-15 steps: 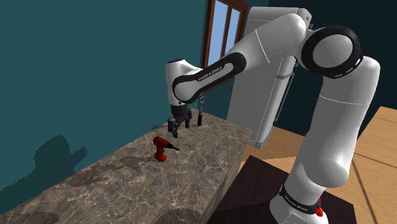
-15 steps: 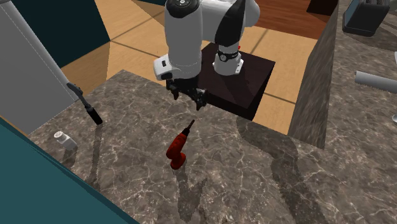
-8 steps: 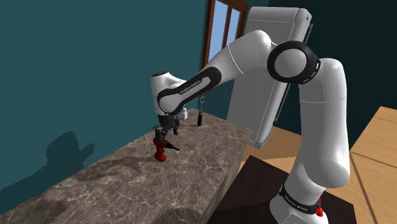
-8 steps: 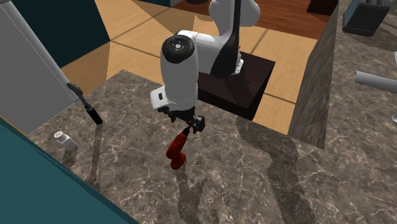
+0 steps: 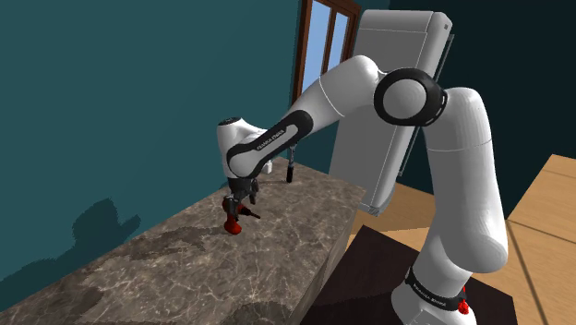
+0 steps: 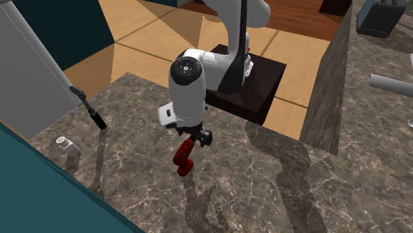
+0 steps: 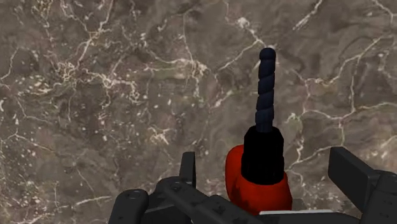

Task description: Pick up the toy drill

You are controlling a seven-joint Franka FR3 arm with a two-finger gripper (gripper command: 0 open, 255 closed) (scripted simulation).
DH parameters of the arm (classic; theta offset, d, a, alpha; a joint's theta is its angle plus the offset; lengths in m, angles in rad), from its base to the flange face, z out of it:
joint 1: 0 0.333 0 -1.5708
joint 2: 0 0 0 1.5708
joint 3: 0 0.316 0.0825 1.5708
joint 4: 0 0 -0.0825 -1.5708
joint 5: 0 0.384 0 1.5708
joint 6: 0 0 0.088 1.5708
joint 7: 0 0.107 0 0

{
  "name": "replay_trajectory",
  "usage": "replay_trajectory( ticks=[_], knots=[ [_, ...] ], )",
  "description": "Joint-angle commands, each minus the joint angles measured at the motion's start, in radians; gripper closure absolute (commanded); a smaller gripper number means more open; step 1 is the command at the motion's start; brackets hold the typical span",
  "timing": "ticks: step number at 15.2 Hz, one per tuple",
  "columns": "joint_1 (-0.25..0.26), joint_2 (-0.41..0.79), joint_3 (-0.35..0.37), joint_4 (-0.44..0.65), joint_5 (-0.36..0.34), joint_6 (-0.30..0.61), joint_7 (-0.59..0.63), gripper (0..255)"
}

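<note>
The toy drill (image 6: pixel 182 159) is red with a black chuck and a dark twisted bit, and it lies on the dark marble counter (image 6: pixel 278 185). In the shoulder view the drill (image 5: pixel 233 222) sits just under the hand. My black gripper (image 6: pixel 197 138) is low over the drill's chuck end. In the wrist view the drill (image 7: pixel 257 184) lies between the fingers of the gripper (image 7: pixel 267 172), with its bit pointing away from the hand. The fingers (image 7: pixel 186 167) stand apart on either side with gaps to the red body, so the gripper is open and holds nothing.
A black-handled tool (image 6: pixel 91 108) and a small white object (image 6: pixel 66 145) lie on the counter near a tall grey cabinet (image 6: pixel 26 66). The counter's edge drops to the wooden floor beside the dark stand (image 6: pixel 255 79). A teal wall (image 5: pixel 111 102) backs the counter.
The arm has swung over and come down: the gripper went from hanging above and beside the drill to sitting low over it, its fingers on either side. The drill has stayed put.
</note>
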Motion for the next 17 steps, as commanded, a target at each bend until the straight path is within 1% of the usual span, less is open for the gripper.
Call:
replay_trajectory(
  ticks=[1,2,11,17],
  knots=[
    [0.000,0.006,-0.001,0.001,-0.001,0.006,0.001,0],
    [0.001,0.009,-0.001,0.003,-0.002,0.006,0.002,255],
    [0.000,0.006,-0.001,0.001,-0.001,0.006,0.001,255],
    [-0.003,-0.043,0.005,0.014,0.010,-0.055,-0.010,255]
  ],
)
